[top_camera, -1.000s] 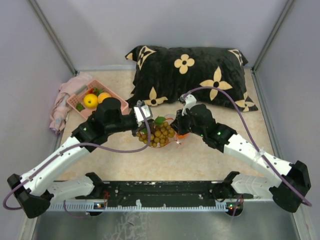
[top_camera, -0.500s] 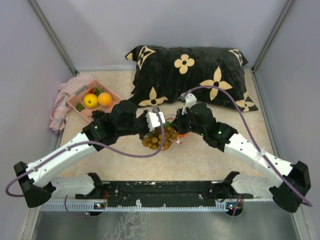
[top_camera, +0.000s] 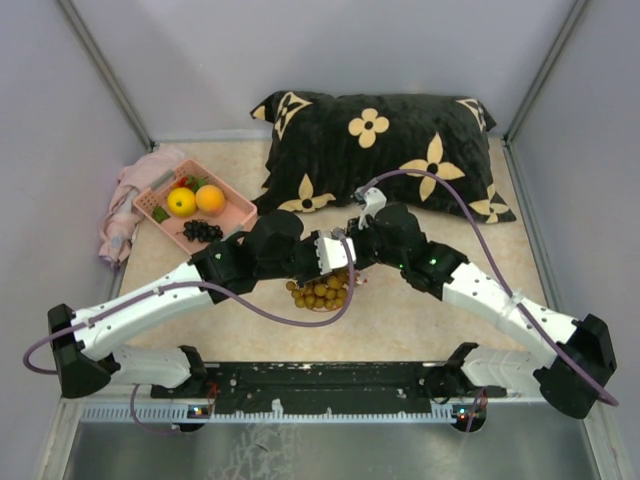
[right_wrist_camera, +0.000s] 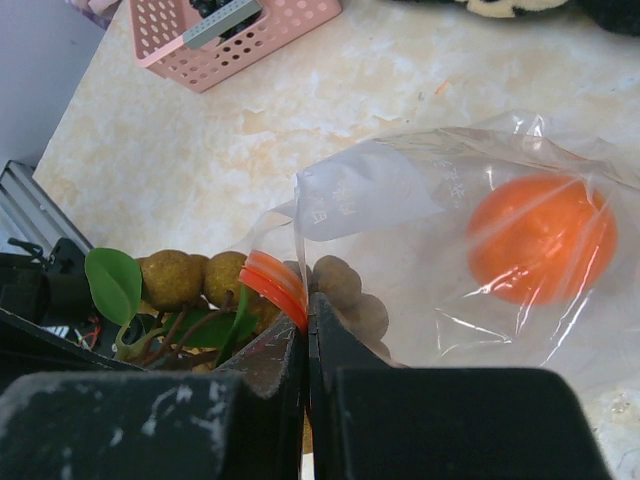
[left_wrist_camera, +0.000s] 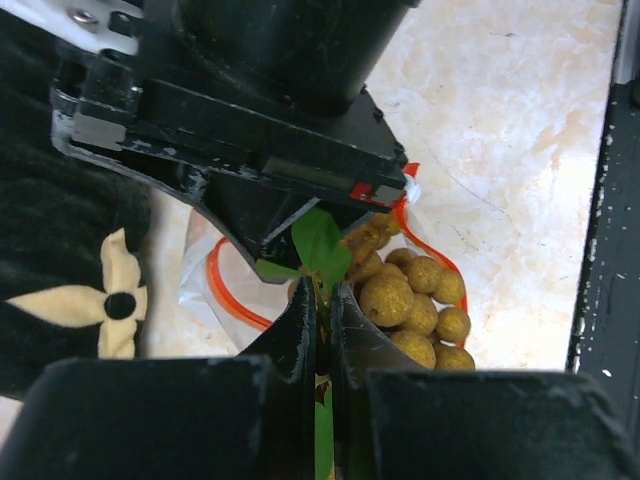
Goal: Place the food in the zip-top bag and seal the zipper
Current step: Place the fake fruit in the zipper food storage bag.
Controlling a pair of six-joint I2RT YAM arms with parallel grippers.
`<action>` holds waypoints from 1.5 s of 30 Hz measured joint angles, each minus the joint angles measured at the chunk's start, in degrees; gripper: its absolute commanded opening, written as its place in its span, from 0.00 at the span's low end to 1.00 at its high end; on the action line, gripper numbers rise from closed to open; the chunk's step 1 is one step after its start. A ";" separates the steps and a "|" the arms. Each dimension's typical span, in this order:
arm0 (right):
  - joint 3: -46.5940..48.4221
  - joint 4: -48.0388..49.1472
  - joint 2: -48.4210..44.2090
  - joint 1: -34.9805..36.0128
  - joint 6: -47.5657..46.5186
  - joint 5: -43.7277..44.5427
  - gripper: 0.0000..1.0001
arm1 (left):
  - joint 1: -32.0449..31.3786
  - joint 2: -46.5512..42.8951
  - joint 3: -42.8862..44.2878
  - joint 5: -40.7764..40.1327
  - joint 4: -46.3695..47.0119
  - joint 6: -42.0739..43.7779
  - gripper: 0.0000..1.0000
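Observation:
The zip-top bag (right_wrist_camera: 400, 200) is a clear pouch hanging from my right gripper (right_wrist_camera: 307, 315), which is shut on the red-orange zipper (right_wrist_camera: 272, 280) at its mouth. An orange ball (right_wrist_camera: 540, 235) lies inside the bag. My left gripper (left_wrist_camera: 322, 290) is shut on the green leafy stem (left_wrist_camera: 320, 245) of a cluster of tan-brown balls (left_wrist_camera: 410, 300). The cluster sits at the bag's open mouth, partly inside the zipper loop (left_wrist_camera: 225, 295). From above, the cluster (top_camera: 320, 292) hangs below both grippers, which meet mid-table. More food, a yellow ball (top_camera: 181, 201) and an orange ball (top_camera: 210, 198), sits in the pink basket.
The pink basket (top_camera: 232, 208) stands at the back left and also holds dark grapes (top_camera: 202, 231). A pink cloth (top_camera: 125, 205) lies beside it. A black flowered pillow (top_camera: 380, 150) fills the back of the table. The black rail (top_camera: 320, 378) runs along the near edge.
My left arm has swung right, away from the basket, carrying the cluster to the bag's mouth. The basket is now uncovered. The right arm has barely moved.

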 measured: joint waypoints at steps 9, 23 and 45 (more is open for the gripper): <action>-0.02 1.14 -1.09 0.00 1.42 -1.92 0.00 | -0.24 -1.49 -1.90 -7.45 3.41 -0.42 0.12; -1.38 4.24 -1.53 -1.22 7.41 -3.63 0.00 | -0.28 -1.31 -4.42 -6.54 9.55 -3.28 0.44; -5.07 6.58 -0.96 -4.74 12.57 -3.61 0.00 | -0.28 -2.16 -5.14 -18.12 10.36 -21.73 0.80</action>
